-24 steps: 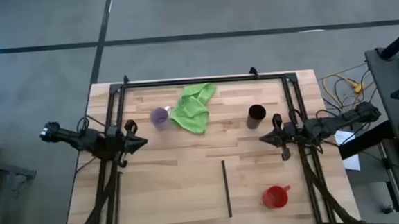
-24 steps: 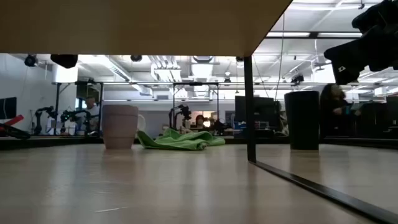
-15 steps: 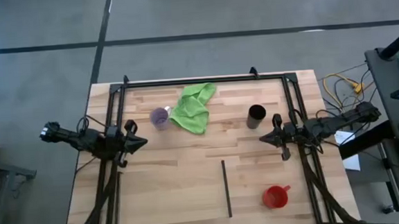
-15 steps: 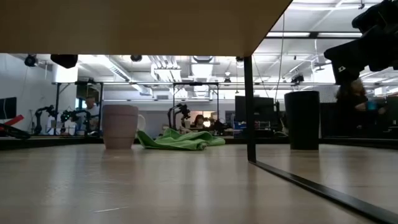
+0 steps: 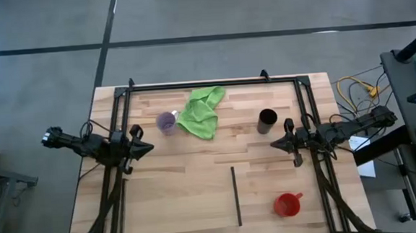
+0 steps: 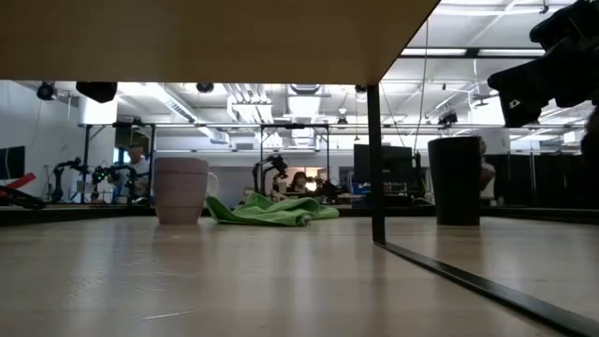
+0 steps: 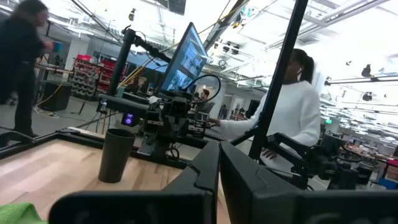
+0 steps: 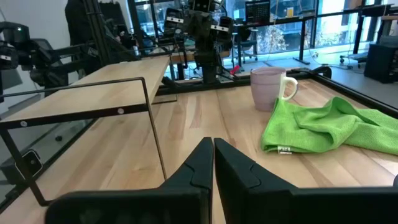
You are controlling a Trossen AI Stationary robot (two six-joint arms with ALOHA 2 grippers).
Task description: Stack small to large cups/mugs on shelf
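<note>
The black handleless cup (image 5: 267, 121) stands upright on the table at the right, also in the low view (image 6: 455, 181) and the left wrist view (image 7: 117, 155). The purple cup with a whitish handle (image 5: 166, 122) stands upright at the far left, beside the green cloth (image 5: 202, 112); it also shows in the right wrist view (image 8: 268, 88). The red mug (image 5: 288, 204) stands near the front right. The shelf (image 5: 177, 205) is the wood patch at the front with a black upright bar (image 5: 236, 196). My left gripper (image 5: 149, 148) is shut and empty at the left edge. My right gripper (image 5: 273, 144) is shut and empty, just near of the black cup.
A black metal frame (image 5: 206, 83) runs along the table's far and side edges. The green cloth lies crumpled at the far middle. People and monitors show in the room beyond the table (image 7: 283, 118). Bare wood lies between the two grippers (image 5: 210, 156).
</note>
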